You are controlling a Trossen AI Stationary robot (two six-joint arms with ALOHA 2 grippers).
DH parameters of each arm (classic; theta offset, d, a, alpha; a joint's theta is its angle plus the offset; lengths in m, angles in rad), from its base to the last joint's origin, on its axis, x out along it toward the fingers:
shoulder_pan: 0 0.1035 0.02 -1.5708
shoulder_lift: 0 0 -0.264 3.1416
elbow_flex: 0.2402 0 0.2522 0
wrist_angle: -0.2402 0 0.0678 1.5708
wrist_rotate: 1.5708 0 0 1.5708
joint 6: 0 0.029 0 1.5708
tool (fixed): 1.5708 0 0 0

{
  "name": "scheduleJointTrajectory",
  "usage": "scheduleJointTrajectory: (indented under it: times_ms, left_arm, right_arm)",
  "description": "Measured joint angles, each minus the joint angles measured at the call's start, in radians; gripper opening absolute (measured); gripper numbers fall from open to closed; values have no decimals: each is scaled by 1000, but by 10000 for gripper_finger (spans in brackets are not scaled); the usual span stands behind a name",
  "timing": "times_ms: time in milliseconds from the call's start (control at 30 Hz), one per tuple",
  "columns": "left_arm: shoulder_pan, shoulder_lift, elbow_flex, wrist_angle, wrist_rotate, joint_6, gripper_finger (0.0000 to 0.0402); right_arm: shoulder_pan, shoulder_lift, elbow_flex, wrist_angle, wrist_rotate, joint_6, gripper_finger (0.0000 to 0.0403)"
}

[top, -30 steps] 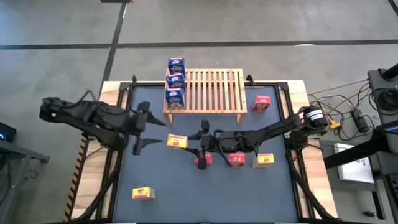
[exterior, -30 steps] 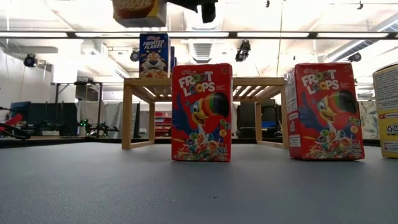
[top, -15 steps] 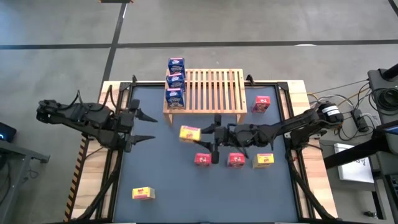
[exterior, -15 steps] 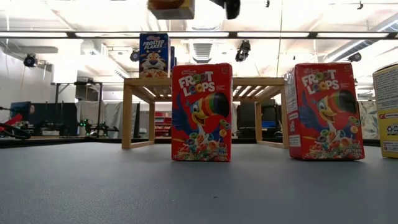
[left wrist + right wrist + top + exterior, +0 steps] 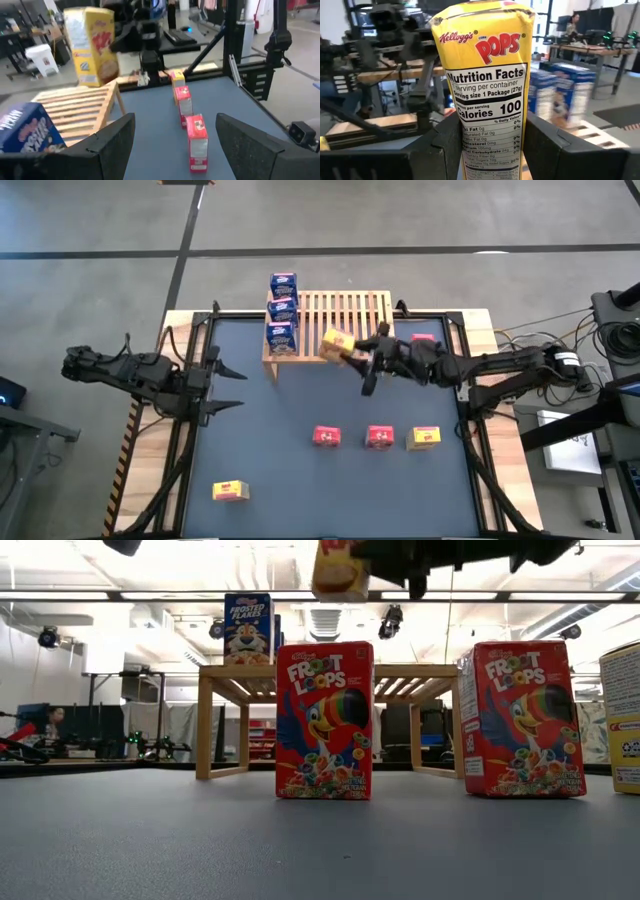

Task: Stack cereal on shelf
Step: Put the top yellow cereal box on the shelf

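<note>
My right gripper (image 5: pixel 356 352) is shut on a yellow cereal box (image 5: pixel 337 344), lifted over the near edge of the wooden slatted shelf (image 5: pixel 345 310). The same box shows at the top of the low view (image 5: pixel 338 570) and in the left wrist view (image 5: pixel 90 45). Three blue boxes (image 5: pixel 281 310) stand in a row on the shelf's left end. My left gripper (image 5: pixel 228 386) hangs open near the table's left edge, with nothing between its fingers (image 5: pixel 117 145). My right gripper pinches the yellow box between its two fingers (image 5: pixel 445 145), one on each broad face, about halfway up. The fingers come about level from the table's right side. The box is upright, slightly tilted, and lifted clear of table and shelf.
Two red boxes (image 5: pixel 326 436) (image 5: pixel 379 436) and a yellow one (image 5: pixel 425 438) stand in a row on the dark mat. Another red box (image 5: pixel 424 337) shows right of the shelf, partly under my right arm. A yellow box (image 5: pixel 231 492) lies near the front left.
My right gripper has carried the yellow box from over the middle of the table toward the far edge and to the right, up to the shelf's near edge; the box stays lifted clear. My left gripper has drawn back toward the table's left edge, still open.
</note>
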Motion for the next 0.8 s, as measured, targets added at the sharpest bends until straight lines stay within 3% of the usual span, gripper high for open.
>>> scheduleJointTrajectory:
  times_ms: [300,400,500,800]
  left_arm:
    - [8,-106,-57,93,-57,88,261]
    - [22,-127,-80,102,-143,121,261]
    - [49,-143,-93,114,-215,136,261]
    - [112,-149,-96,161,-173,130,261]
  right_arm:
    - [-271,-2,1,1,-340,45,162]
    - [-359,35,23,0,-415,45,162]
    - [-443,89,68,1,-524,57,162]
    - [-587,347,305,-4,-806,69,162]
